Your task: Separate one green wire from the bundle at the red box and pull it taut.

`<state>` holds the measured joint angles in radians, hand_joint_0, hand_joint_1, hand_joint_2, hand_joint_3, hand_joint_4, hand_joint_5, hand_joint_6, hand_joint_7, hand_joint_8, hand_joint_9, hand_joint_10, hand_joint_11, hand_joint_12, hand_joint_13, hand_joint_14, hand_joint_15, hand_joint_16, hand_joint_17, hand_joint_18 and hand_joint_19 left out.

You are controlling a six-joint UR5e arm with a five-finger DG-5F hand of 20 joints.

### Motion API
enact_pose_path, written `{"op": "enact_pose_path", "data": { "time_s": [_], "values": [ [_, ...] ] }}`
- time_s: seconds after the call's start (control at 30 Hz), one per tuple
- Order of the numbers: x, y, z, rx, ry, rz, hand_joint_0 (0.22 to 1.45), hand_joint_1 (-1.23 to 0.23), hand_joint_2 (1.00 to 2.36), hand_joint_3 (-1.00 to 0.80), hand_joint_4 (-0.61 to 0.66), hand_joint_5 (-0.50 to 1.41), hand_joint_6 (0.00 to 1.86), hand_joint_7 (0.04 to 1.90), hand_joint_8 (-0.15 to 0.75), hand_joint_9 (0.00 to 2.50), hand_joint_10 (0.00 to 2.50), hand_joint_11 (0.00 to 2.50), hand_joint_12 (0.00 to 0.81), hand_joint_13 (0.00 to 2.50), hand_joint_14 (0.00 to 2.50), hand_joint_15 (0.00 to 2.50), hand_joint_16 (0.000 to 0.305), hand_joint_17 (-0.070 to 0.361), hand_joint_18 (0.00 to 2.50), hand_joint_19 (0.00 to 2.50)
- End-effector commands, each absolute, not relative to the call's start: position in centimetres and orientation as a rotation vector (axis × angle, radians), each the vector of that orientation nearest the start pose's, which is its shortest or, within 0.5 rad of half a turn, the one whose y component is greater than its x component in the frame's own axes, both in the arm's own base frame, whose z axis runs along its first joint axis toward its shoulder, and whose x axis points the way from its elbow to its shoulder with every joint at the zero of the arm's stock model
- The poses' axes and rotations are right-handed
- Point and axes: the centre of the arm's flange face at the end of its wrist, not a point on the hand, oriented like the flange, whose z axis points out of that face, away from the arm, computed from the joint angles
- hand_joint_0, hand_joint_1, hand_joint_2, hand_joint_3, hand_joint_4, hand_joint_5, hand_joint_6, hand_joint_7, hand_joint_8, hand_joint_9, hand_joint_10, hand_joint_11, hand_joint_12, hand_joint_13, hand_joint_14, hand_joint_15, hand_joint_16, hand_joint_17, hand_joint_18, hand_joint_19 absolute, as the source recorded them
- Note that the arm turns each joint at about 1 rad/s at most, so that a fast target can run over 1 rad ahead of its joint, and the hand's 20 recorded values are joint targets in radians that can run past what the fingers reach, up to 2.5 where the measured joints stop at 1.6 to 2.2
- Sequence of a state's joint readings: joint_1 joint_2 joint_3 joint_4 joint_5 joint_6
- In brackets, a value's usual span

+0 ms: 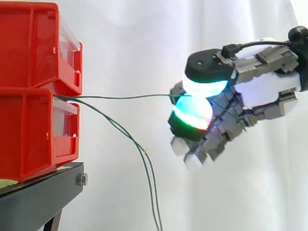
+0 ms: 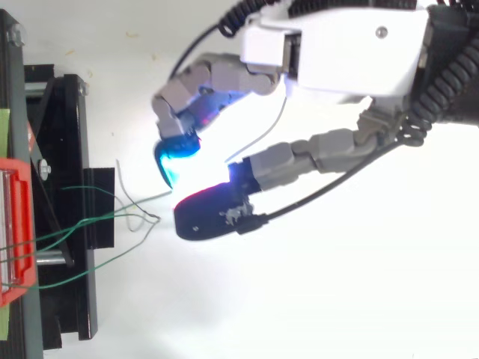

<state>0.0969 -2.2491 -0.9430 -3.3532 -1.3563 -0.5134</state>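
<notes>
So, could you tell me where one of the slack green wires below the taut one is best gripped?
Probably the sloping stretch of the slack green wires, midway between the red box and where they drop. It hangs free in air, clear below the taut green wire the hand pinches. Come from the side view's right, pinching from above and below.

In the side view the light is bright and even, and the white curtain point(image 1: 125, 48) carries only soft grey shadows in its folds. The red bins point(image 1: 29, 91) are well lit on their fronts, while the black stand point(image 1: 38, 197) below them is dark. The pads point(image 1: 206, 86) of my hand point(image 1: 269, 86) glow cyan, green and a little red. In the top view this glow makes a strong white glare around the pads, and the green wire point(image 2: 90, 221) looks pale where it enters the glare.
</notes>
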Motion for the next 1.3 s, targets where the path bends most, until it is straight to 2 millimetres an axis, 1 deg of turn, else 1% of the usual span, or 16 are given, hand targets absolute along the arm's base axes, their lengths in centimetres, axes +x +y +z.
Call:
{"op": "enact_pose_path", "data": {
  "time_s": [0.0, 0.1, 0.13, 0.23, 0.33, 0.37, 0.43, 0.5, 0.57, 0.63, 0.77, 0.97, 1.27],
  "values": [
    [72.9, -7.1, 34.5, 1.419, 1.441, 0.906, 0.68, -0.85, 1.02, -0.23, -0.24, -0.18, 0.87, 1.23, 0.171, 0.73, 0.01, 0.29, 0.305, 0.68, 0.01, 0.28, 0.040, 0.089, 0.52, 0.33],
    [72.8, -6.6, 34.1, 1.434, 1.449, 0.920, 0.68, -0.85, 1.02, -0.23, -0.24, -0.18, 0.87, 1.22, 0.171, 0.73, 0.01, 0.29, 0.306, 0.68, 0.01, 0.28, 0.040, 0.089, 0.53, 0.33],
    [72.7, -6.4, 33.5, 1.443, 1.452, 0.925, 0.68, -0.85, 1.02, -0.23, -0.24, -0.17, 0.87, 1.23, 0.171, 0.73, 0.01, 0.29, 0.307, 0.68, 0.01, 0.28, 0.040, 0.089, 0.53, 0.33],
    [72.7, -6.1, 32.8, 1.461, 1.445, 0.950, 0.68, -0.85, 1.02, -0.22, -0.24, -0.17, 0.87, 1.24, 0.171, 0.74, 0.01, 0.29, 0.305, 0.68, 0.01, 0.27, 0.040, 0.090, 0.53, 0.33],
    [72.8, -5.5, 31.8, 1.482, 1.431, 1.014, 0.68, -0.85, 1.02, -0.23, -0.24, -0.17, 0.87, 1.23, 0.172, 0.74, 0.01, 0.29, 0.305, 0.68, 0.01, 0.28, 0.040, 0.089, 0.53, 0.33],
    [72.9, -5.2, 31.2, 1.489, 1.412, 1.065, 0.68, -0.85, 1.02, -0.23, -0.24, -0.17, 0.87, 1.23, 0.174, 0.74, 0.01, 0.29, 0.306, 0.68, 0.01, 0.28, 0.040, 0.089, 0.53, 0.33],
    [73.0, -4.6, 30.3, 1.492, 1.402, 1.109, 0.68, -0.85, 1.02, -0.22, -0.24, -0.17, 0.87, 1.23, 0.174, 0.74, 0.01, 0.29, 0.306, 0.68, 0.01, 0.28, 0.040, 0.090, 0.53, 0.33],
    [73.1, -4.4, 29.9, 1.489, 1.386, 1.139, 0.68, -0.85, 1.02, -0.23, -0.24, -0.17, 0.87, 1.23, 0.174, 0.74, 0.01, 0.30, 0.305, 0.68, 0.01, 0.28, 0.040, 0.090, 0.53, 0.33],
    [73.4, -4.2, 29.7, 1.481, 1.366, 1.169, 0.68, -0.85, 1.02, -0.23, -0.24, -0.17, 0.87, 1.23, 0.174, 0.74, 0.01, 0.29, 0.305, 0.68, 0.01, 0.28, 0.040, 0.089, 0.53, 0.33],
    [73.6, -4.1, 30.0, 1.473, 1.351, 1.190, 0.68, -0.85, 1.02, -0.23, -0.24, -0.17, 0.87, 1.23, 0.176, 0.74, 0.01, 0.29, 0.308, 0.68, 0.01, 0.28, 0.040, 0.089, 0.53, 0.33],
    [74.0, -3.9, 29.5, 1.456, 1.319, 1.227, 0.68, -0.85, 1.02, -0.22, -0.24, -0.17, 0.87, 1.23, 0.176, 0.74, 0.01, 0.30, 0.306, 0.68, 0.01, 0.28, 0.040, 0.089, 0.53, 0.33],
    [74.5, -3.8, 29.8, 1.422, 1.296, 1.245, 0.69, -0.85, 1.02, -0.22, -0.24, -0.17, 0.87, 1.23, 0.175, 0.74, 0.01, 0.30, 0.308, 0.68, 0.01, 0.28, 0.040, 0.090, 0.53, 0.33],
    [74.5, -3.9, 29.9, 1.420, 1.295, 1.244, 0.69, -0.85, 1.02, -0.22, -0.24, -0.17, 0.87, 1.24, 0.176, 0.74, 0.01, 0.30, 0.308, 0.68, 0.01, 0.28, 0.040, 0.090, 0.54, 0.33]
  ]
}}
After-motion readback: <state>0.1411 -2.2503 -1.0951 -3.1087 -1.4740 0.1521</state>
